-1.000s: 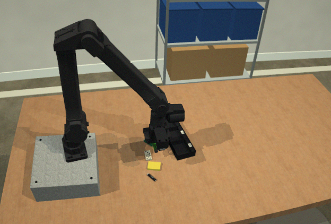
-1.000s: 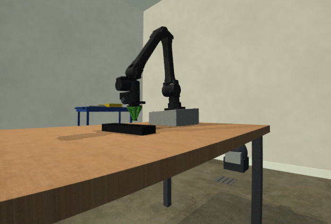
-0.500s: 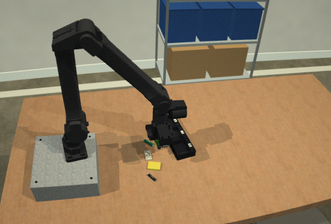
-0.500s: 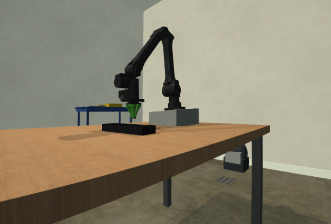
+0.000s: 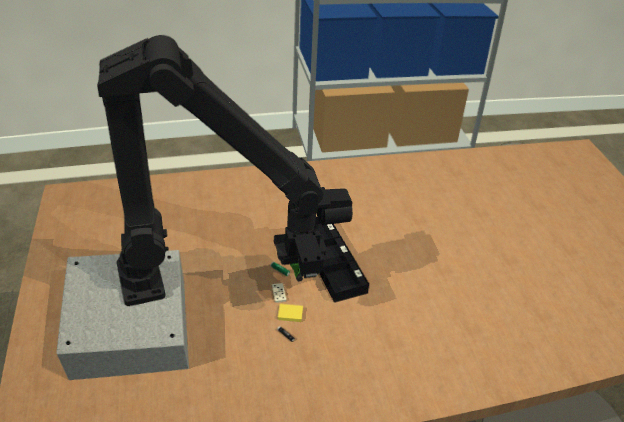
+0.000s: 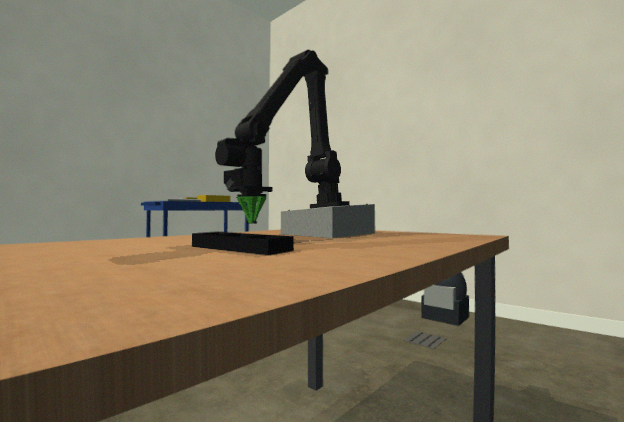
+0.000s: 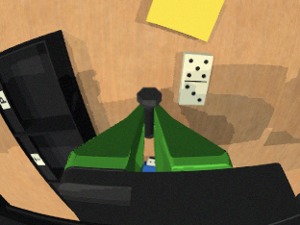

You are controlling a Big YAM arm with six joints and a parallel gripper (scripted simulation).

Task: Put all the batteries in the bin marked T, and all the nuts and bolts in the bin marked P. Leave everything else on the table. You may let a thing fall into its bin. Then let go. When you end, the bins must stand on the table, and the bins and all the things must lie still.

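Black hex-head bolt [image 7: 148, 105] clenched in my green gripper [image 7: 148, 131], beside the black divided bin row [image 5: 345, 268] (contents unseen); one white domino [image 7: 195, 78] nearby.

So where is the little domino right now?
The domino lies flat on the table, in the wrist view just right of the gripper and its bolt, with the yellow block beyond it.

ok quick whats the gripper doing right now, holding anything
gripper: closed on a black bolt, hex head poking out past the green fingers, above the table.
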